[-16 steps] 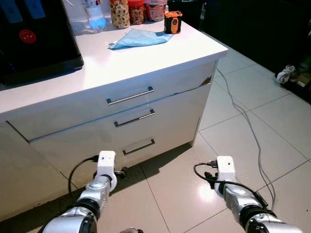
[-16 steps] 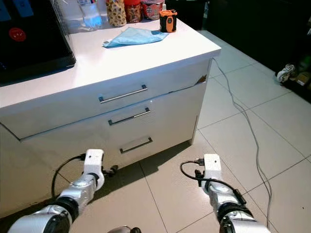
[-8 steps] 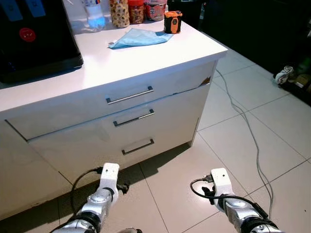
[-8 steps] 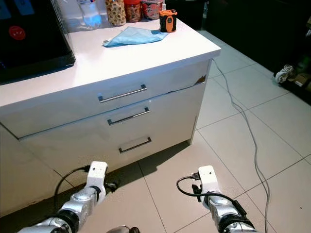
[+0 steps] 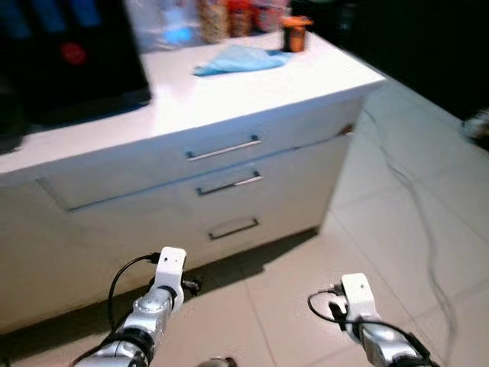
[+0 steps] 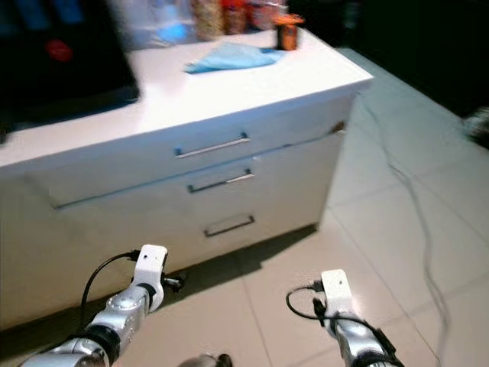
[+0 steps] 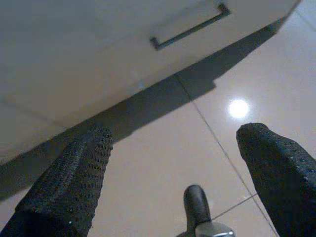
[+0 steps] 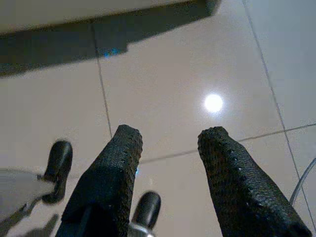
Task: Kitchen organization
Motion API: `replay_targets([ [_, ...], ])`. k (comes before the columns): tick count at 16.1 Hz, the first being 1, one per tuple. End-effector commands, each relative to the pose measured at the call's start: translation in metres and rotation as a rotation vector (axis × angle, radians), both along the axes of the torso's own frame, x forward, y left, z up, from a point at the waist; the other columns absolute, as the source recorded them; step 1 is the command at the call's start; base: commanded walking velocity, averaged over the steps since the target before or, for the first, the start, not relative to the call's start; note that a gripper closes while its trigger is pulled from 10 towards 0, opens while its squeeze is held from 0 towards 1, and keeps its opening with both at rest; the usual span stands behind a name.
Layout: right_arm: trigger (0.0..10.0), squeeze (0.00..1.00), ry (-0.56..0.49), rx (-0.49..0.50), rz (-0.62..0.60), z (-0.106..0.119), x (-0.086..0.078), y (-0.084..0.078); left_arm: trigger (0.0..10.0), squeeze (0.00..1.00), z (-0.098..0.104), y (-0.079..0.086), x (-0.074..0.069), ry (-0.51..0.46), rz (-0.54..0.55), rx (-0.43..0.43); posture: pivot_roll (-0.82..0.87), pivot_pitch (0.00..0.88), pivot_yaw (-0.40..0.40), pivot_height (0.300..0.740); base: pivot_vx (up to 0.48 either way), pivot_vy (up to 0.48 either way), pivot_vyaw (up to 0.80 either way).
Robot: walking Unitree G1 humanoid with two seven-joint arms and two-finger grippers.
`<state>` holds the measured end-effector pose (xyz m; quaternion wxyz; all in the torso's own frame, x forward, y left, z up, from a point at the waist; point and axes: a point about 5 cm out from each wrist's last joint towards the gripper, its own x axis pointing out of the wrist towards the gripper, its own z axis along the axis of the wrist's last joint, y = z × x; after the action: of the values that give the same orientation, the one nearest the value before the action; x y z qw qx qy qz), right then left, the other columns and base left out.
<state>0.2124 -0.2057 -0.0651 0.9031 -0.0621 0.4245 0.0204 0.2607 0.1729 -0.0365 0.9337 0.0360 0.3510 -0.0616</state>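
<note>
A white counter (image 5: pixel 229 95) with three handled drawers stands ahead. The lowest drawer handle (image 7: pixel 190 30) also appears in the left wrist view. On the counter top lie a blue cloth (image 5: pixel 243 59) and an orange container (image 5: pixel 294 34), with blurred jars (image 5: pixel 229 15) behind them. Both arms hang low over the tiled floor in front of the drawers. My left gripper (image 7: pixel 175 133) is open wide and holds nothing. My right gripper (image 8: pixel 171 132) is open over bare tile, also holding nothing.
A black appliance (image 5: pixel 69 61) takes up the counter's left end. A thin cable (image 5: pixel 416 222) trails over the beige tiled floor (image 5: pixel 382 229) to the right of the counter. The head views are blurred.
The whole picture has slid to the right and blurred, so the camera has moved. Both arms stay low in front of the drawers, grippers still open.
</note>
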Motion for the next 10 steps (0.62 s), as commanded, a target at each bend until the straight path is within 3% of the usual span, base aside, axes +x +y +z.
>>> replay_targets([
  [1,10.0,0.0,0.016,-0.005,-0.03,-0.003,-0.006,-0.002,10.0,0.0,0.0,0.003,-0.001,0.01,-0.008,0.01,-0.02,0.0,0.11,0.74,0.0,0.0,0.8],
  [5,10.0,0.0,0.054,-0.025,-0.053,-0.01,-0.018,-0.003,10.0,0.0,0.005,0.005,0.006,-0.006,0.041,-0.036,-0.03,0.0,0.114,0.74,0.0,0.0,0.8],
  [7,10.0,0.0,0.064,0.018,-0.119,-0.012,-0.022,-0.005,10.0,0.0,0.011,0.003,0.013,-0.034,0.082,-0.096,-0.03,0.0,0.114,0.74,0.0,0.0,0.0],
  [10,10.0,0.0,0.064,0.038,-0.122,-0.01,-0.019,-0.006,10.0,0.0,0.013,0.003,0.016,-0.048,0.102,-0.111,-0.04,0.0,0.107,0.74,0.0,0.0,0.0],
])
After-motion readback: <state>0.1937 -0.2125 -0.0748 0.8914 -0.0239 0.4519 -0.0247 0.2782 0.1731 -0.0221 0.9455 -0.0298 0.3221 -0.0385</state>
